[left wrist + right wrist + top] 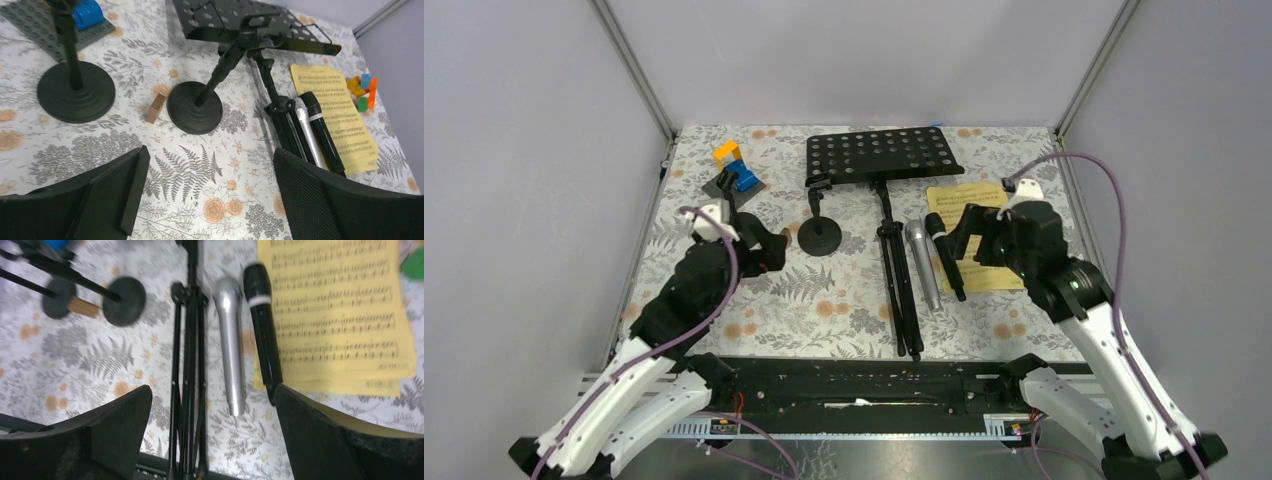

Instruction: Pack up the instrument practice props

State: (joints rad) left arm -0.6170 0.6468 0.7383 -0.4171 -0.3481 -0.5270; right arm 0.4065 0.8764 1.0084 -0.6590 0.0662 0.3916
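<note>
The black perforated music rack (882, 155) lies flat at the back, its folded tripod legs (899, 280) running toward me. Right of the legs lie the silver microphone (923, 265) and the black microphone (945, 255), the black one partly on the yellow sheet-music pages (979, 240). One disc-based post (821, 238) stands left of the legs. A second post (75, 90) stands further left. My left gripper (210, 195) hovers open just short of the posts, holding nothing. My right gripper (212, 430) is open and empty above the microphones' near ends (231, 340).
A yellow-and-blue toy block build (734, 165) on a grey plate sits at the back left. A small wooden block (156, 107) lies between the two post discs. A small orange-green-blue toy (364, 90) rests beyond the sheet music. The black rail (854, 380) runs along the near edge.
</note>
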